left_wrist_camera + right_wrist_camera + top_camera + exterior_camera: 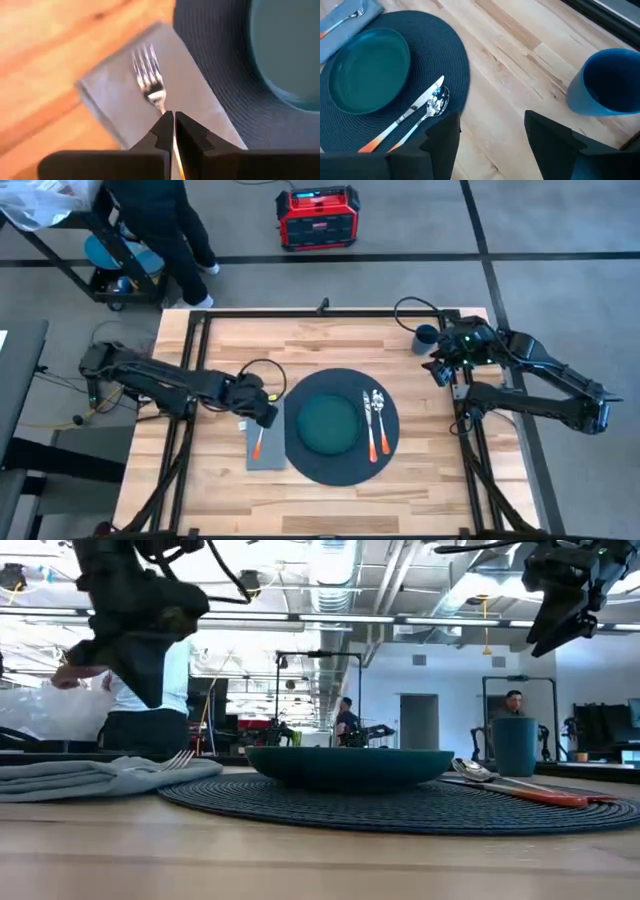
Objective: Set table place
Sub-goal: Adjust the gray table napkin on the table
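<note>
Dark round placemat on light wood table, holding green plate with knife and spoon at its four o'clock. Blue cup well apart. Right gripper fingers spread.

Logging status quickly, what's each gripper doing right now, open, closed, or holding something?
Left gripper: closed, empty, above the fork on the napkin.
Right gripper: open, empty, near the blue cup.

the fork handle is partly hidden beneath the left tool's fingers.
</note>
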